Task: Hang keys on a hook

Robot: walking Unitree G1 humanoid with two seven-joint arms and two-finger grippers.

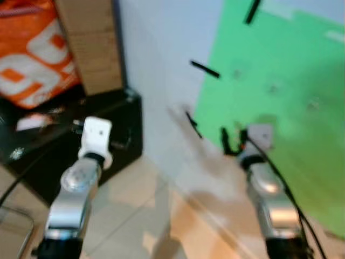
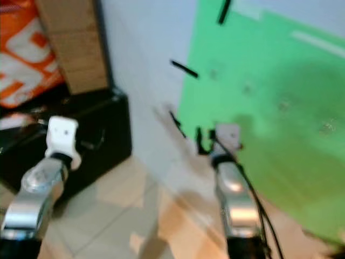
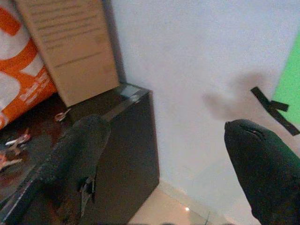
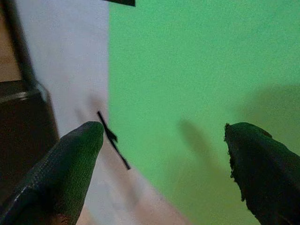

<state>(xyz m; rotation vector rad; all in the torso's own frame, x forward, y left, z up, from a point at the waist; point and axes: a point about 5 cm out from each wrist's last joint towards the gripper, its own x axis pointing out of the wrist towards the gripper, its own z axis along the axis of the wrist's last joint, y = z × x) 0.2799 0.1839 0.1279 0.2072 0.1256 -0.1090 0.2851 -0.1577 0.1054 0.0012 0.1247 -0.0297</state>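
Green sheet taped to the wall lies straight ahead of the right gripper, jaws spread wide, nothing between them. Left gripper also gapes empty, facing bare wall beside a black cabinet. Keys and hook can't be made out; head views blurred. Right arm looks nearer the sheet.

A green sheet on a white wall, black cabinet, orange-white bag.

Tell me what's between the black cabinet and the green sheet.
Bare white wall, crossed only by black tape strips holding the green sheet at its edge; the black cabinet stands left. Clearest in the left wrist view.
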